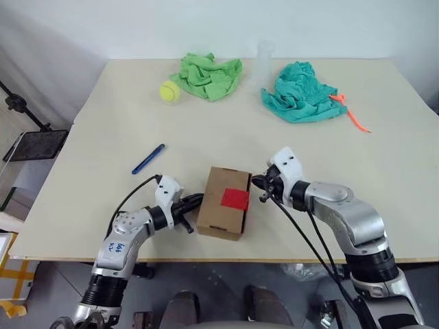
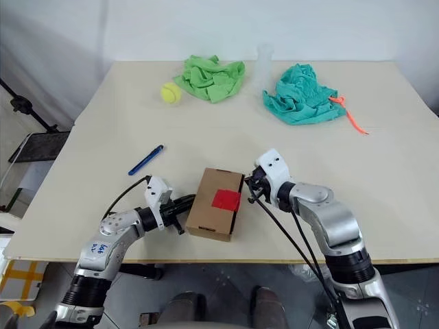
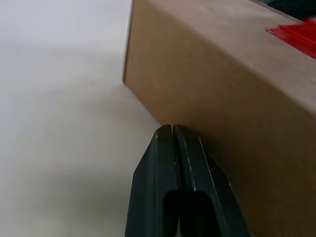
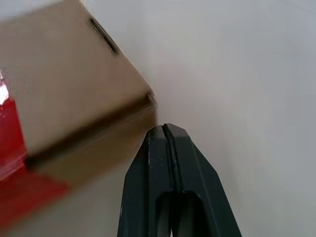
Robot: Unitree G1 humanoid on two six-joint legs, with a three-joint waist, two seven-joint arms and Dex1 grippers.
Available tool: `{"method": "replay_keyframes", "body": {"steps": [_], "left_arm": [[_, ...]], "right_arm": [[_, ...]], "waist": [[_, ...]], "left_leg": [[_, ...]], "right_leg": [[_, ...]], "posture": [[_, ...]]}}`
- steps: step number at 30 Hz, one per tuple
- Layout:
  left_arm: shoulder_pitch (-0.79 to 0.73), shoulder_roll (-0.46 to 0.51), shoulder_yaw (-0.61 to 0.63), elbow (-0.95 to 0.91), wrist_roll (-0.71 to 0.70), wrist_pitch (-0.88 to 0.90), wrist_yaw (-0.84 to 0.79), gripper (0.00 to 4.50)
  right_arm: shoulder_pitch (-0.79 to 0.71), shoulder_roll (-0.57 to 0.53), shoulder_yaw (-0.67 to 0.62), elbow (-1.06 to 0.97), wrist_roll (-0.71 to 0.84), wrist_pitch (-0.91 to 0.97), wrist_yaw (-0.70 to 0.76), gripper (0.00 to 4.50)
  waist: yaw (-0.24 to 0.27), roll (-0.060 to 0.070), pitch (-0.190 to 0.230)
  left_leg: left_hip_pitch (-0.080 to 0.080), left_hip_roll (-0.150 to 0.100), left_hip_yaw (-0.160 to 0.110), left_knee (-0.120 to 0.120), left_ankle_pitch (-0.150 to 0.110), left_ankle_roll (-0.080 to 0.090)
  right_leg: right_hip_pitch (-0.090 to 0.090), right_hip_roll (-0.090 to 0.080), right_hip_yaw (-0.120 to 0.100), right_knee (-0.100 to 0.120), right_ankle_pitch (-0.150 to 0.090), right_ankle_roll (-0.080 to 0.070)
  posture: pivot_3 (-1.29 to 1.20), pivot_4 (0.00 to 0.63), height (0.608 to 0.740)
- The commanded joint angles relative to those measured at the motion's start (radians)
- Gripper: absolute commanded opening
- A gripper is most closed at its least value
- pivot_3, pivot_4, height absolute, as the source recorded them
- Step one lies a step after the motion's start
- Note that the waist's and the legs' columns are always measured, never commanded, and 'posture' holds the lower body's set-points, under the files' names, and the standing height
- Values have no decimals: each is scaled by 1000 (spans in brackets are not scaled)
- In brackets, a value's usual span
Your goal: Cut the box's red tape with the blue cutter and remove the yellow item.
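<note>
The cardboard box (image 1: 225, 201) is flanked by both grippers near the table's (image 1: 288, 147) front edge. The left gripper (image 1: 197, 201), fingers pressed together, is set against its left side; the right gripper (image 1: 258, 182), also closed and empty, is placed by its right edge. The red tape (image 1: 234, 199) is seen on top, and the blue cutter (image 1: 148, 158) is left beyond the left gripper.

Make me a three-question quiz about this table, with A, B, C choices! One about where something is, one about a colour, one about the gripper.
1. Where is the blue cutter?
A. on the box
B. on the table left of the box
C. in a gripper

2. What colour is the tape on the box?
A. red
B. green
C. white

3. How is the left gripper?
A. wide open
B. holding the ball
C. shut, empty

Answers: 1 B, it lies alone on the tabletop; 2 A, a red patch tops the box; 3 C, its fingers meet beside the box.
</note>
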Motion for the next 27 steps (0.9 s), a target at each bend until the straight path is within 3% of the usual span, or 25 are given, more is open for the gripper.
{"method": "replay_keyframes", "body": {"steps": [1,9,19,22,27], "left_arm": [[1,-3,-52,-51,-33,79,-31,55],[-67,-44,-109,-34,-17,135,-30,55],[-46,30,-44,-7,-14,123,-36,55],[-57,59,-17,39,-3,90,-34,55],[-168,39,28,262,62,-137,35,55]], "right_arm": [[-66,38,35,41,1,-31,13,12],[-184,74,53,240,-83,-209,2,12],[-123,-51,-116,190,-159,-326,-106,12],[-82,-83,-211,105,-110,-237,-113,12],[82,-196,-314,-185,40,88,-35,12]], "waist": [[-2,0,0],[2,0,0],[-4,0,0],[-16,0,0],[-18,0,0]], "left_leg": [[0,0,0,0,0,0],[0,0,1,1,0,0],[-2,0,2,1,0,0],[-1,0,2,0,0,0],[1,1,2,0,0,1]], "right_leg": [[0,0,0,0,0,0],[0,0,1,1,0,1],[-2,0,1,2,0,1],[-2,0,2,1,0,1],[-2,1,2,4,0,0]], "posture": [[0,150,740],[0,150,740],[0,150,740],[0,150,740],[0,150,740]]}}
